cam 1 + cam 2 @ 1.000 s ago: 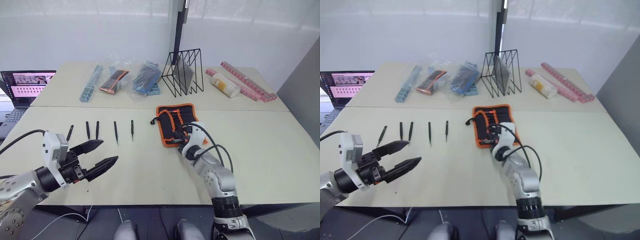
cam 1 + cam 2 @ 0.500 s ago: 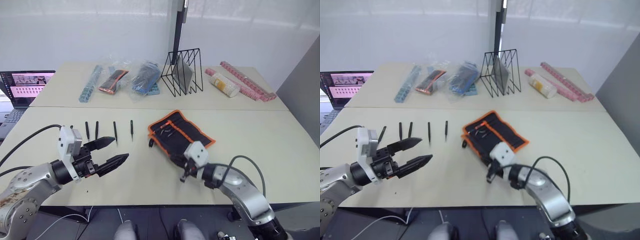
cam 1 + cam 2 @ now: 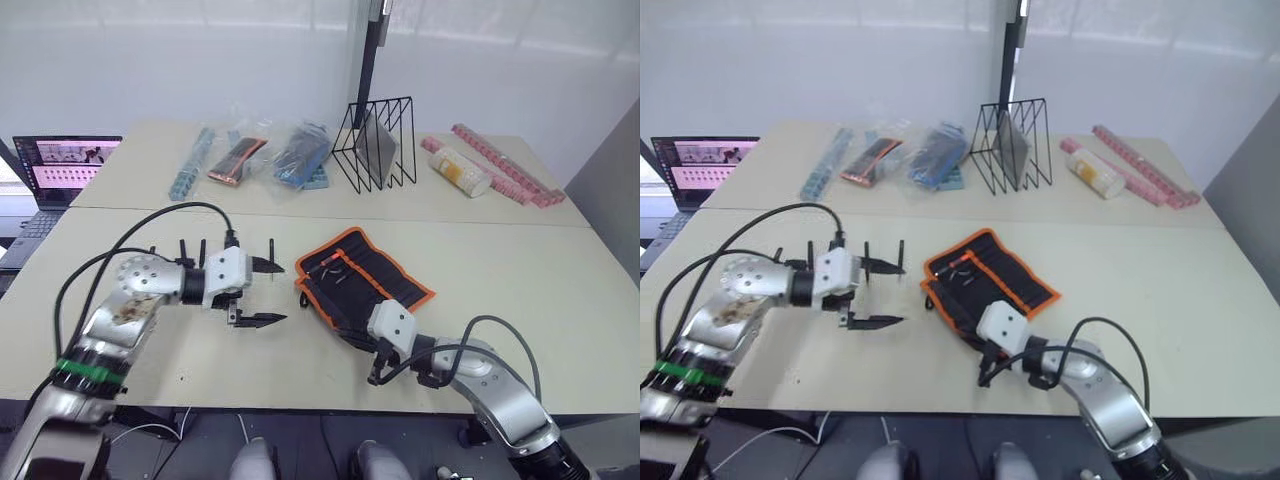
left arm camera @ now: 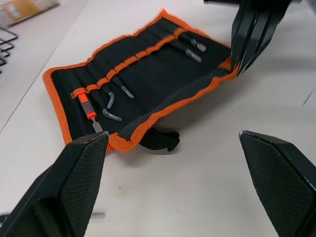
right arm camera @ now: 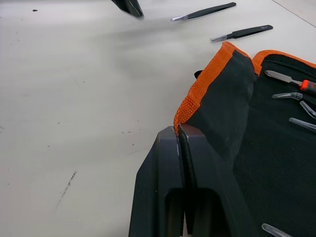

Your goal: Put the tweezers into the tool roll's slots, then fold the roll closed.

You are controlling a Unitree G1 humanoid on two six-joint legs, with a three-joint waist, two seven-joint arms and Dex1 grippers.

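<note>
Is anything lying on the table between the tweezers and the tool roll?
Nothing visible does. Bare table lies between the tweezers and the tool roll; the open left gripper hovers above that stretch.

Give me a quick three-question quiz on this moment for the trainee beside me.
1. True or false: the tool roll lies unrolled on the table.
2. The right gripper is: A open, B shut on the roll's orange-bound edge, C holding a tweezer.
3. Fill in: the left gripper is ____, above the table between the tweezers and the roll.

Key: 1 true; 2 B; 3 open.
</note>
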